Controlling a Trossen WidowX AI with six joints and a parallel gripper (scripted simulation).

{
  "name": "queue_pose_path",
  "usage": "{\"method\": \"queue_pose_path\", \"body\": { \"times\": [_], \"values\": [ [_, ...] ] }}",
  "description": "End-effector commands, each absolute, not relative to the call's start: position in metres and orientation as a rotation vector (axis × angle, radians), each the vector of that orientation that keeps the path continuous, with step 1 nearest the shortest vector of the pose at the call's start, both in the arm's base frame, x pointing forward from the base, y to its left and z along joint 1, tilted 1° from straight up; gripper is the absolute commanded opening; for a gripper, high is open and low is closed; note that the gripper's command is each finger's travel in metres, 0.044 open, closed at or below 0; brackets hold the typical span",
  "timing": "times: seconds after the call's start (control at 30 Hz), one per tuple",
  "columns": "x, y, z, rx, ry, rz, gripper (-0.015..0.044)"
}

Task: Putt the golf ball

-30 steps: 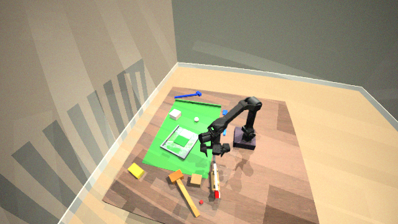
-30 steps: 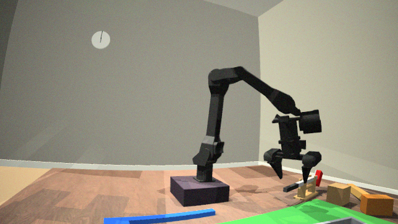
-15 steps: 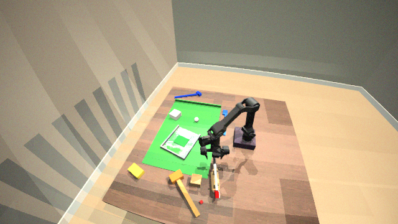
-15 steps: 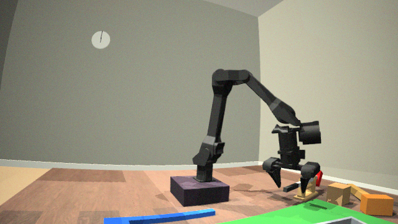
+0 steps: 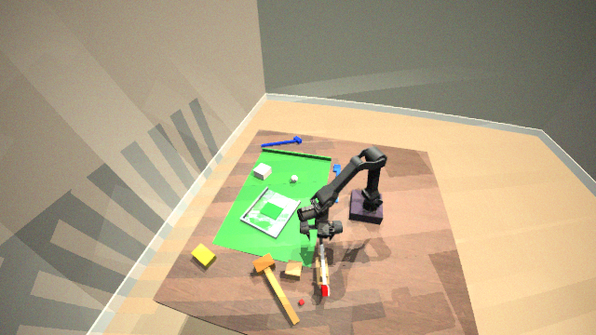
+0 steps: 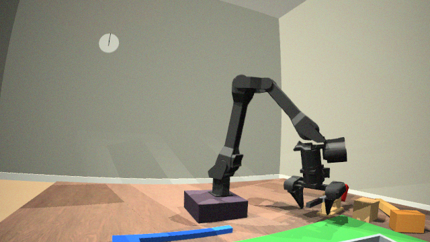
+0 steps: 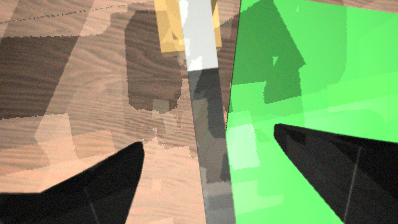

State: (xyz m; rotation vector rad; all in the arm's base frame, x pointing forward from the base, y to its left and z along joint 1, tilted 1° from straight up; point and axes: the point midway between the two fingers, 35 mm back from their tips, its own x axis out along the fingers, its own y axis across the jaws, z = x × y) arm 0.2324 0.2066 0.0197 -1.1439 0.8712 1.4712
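Observation:
The red putter (image 5: 322, 267) lies on the wooden floor just off the near right edge of the green mat (image 5: 242, 233) (image 7: 320, 75), propped on a small tan stand (image 5: 318, 275) (image 6: 332, 208) (image 7: 169, 30). Its red head (image 5: 324, 291) (image 6: 345, 192) points away from the arm. Its grey handle (image 7: 212, 165) (image 6: 313, 202) lies between my fingers. My gripper (image 5: 321, 234) (image 6: 314, 199) (image 7: 209, 138) is open and low, straddling the handle without gripping it. The white golf ball (image 5: 293, 178) sits on the far part of the mat. The raised green (image 5: 271, 210) with its pale ramp stands mid-mat.
A white cube (image 5: 262, 170) sits on the mat's far left. A blue stick (image 5: 281, 142) (image 6: 175, 234) lies beyond the mat. A tan cube (image 5: 293, 268) (image 6: 366, 208), an orange mallet (image 5: 275, 279) (image 6: 407, 220), a yellow block (image 5: 203, 254) and a small red cube (image 5: 301, 301) lie near the putter.

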Motion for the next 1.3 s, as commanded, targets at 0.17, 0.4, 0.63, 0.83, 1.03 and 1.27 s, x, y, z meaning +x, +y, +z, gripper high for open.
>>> {"method": "queue_pose_path", "body": {
  "times": [0.17, 0.4, 0.63, 0.83, 1.03, 1.27],
  "values": [
    [0.232, 0.206, 0.016, -1.144, 0.874, 1.472, 0.0387],
    [0.232, 0.206, 0.016, -1.144, 0.874, 1.472, 0.0204],
    [0.232, 0.206, 0.016, -1.144, 0.874, 1.472, 0.004],
    [0.232, 0.206, 0.016, -1.144, 0.874, 1.472, 0.0],
    [0.234, 0.208, 0.037, -1.143, 0.874, 1.472, 0.0],
    [0.233, 0.207, 0.085, -1.143, 0.874, 1.473, 0.0]
  ]
}}
